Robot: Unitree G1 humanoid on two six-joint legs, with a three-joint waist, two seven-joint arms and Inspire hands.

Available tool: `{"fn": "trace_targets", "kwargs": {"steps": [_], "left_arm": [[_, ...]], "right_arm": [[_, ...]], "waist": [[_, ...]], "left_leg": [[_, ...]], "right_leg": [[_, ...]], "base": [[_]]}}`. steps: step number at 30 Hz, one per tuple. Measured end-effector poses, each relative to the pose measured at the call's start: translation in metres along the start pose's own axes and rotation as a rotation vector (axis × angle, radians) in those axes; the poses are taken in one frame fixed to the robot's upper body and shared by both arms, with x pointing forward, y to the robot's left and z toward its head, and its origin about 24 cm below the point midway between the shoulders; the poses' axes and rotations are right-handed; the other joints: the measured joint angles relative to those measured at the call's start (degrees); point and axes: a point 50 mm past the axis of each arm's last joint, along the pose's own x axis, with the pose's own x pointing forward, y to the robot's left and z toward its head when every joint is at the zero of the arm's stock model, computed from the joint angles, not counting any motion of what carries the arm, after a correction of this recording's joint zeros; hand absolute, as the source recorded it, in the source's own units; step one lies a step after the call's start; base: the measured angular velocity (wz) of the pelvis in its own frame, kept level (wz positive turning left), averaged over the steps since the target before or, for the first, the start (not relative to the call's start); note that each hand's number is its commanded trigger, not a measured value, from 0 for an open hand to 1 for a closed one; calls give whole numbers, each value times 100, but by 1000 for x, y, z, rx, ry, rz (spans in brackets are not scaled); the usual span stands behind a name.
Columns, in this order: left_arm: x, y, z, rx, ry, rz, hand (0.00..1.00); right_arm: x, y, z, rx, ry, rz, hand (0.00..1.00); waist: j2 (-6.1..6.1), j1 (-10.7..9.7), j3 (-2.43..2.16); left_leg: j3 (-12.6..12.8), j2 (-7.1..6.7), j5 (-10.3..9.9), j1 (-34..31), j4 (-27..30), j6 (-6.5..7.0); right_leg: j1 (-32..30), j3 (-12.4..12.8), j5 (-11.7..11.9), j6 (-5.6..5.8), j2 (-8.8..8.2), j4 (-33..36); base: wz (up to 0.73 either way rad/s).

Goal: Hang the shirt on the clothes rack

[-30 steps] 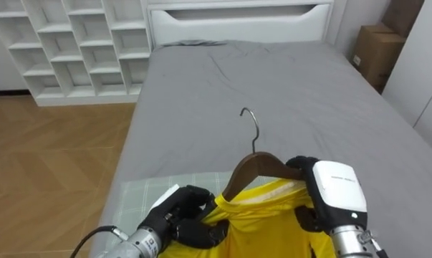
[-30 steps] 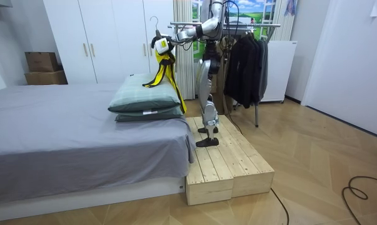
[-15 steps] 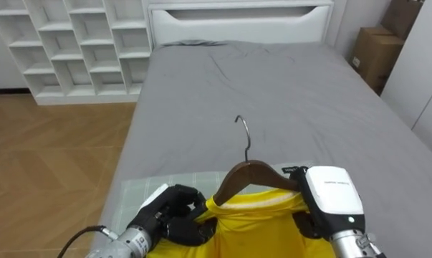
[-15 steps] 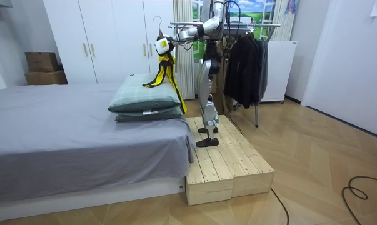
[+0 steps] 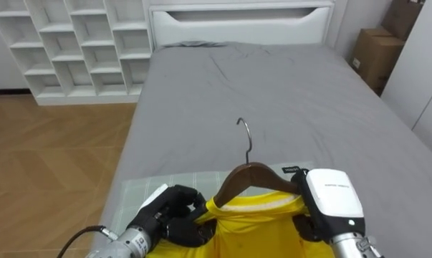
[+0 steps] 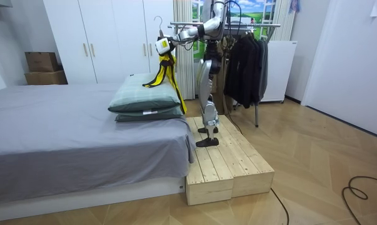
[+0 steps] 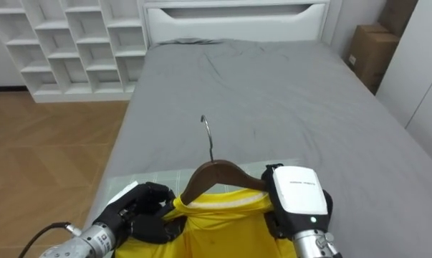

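Observation:
A brown wooden hanger (image 5: 248,174) with a metal hook (image 5: 244,140) stands upright in front of me, and a yellow garment (image 5: 255,226) is draped over its shoulders. My left hand (image 5: 174,213) is shut on the yellow cloth at the hanger's left end. At the hanger's right end, my right hand (image 5: 324,203) has its fingers curled round the shoulder and the cloth over it. In the room view I stand on a wooden platform (image 6: 229,165) at the foot of the bed. There I hold the garment (image 6: 164,67) above the green pillows (image 6: 144,97).
A grey bed (image 5: 273,86) with a white headboard (image 5: 237,20) stretches ahead. White cube shelves (image 5: 65,43) stand at the left and a cardboard box (image 5: 377,54) at the right. A clothes rack (image 6: 251,28) with dark clothes stands behind me.
The hanger and garment have sunk a little and shifted left. My right hand's fingers have closed round the hanger's right end. The left hand keeps its hold.

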Motion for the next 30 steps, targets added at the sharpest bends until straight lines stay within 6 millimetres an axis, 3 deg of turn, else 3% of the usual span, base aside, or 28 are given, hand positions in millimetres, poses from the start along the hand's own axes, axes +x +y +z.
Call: {"fn": "trace_targets", "kwargs": {"steps": [8,9,10,11,22,30], "left_arm": [[0,-3,-2,4,19,-12,100],[0,-3,-2,5,22,-15,71],[0,-4,-3,5,23,-16,61],[0,-4,-3,5,23,-17,0],[3,-13,2,-218,-30,-44,0],[3,-11,1,-223,-28,-45,0]], "right_arm": [[-6,4,-2,6,17,22,100],[-7,5,-3,9,21,27,100],[-8,6,-3,16,26,33,100],[-8,6,-3,21,28,36,100],[-12,15,-2,14,30,138,100],[-12,16,-2,25,36,163,100]], "waist": [[32,-1,-17],[36,-2,-17],[36,-3,-17],[38,-3,-17],[108,8,-2],[78,-7,28]], "left_leg": [[5,2,0,7,-19,0],[5,2,0,8,-25,0],[7,3,0,10,-29,0],[9,4,0,9,-27,0],[8,7,-2,9,-33,2],[40,-1,-1,4,-22,4]], "right_leg": [[0,4,0,0,0,-5],[-1,4,0,0,0,-5],[-1,4,0,0,0,-1],[-1,2,0,0,0,-1],[-19,-20,3,-2,-7,62],[-22,-16,-3,4,-21,56]], "base": [[0],[0],[0],[0],[0],[0]]}}
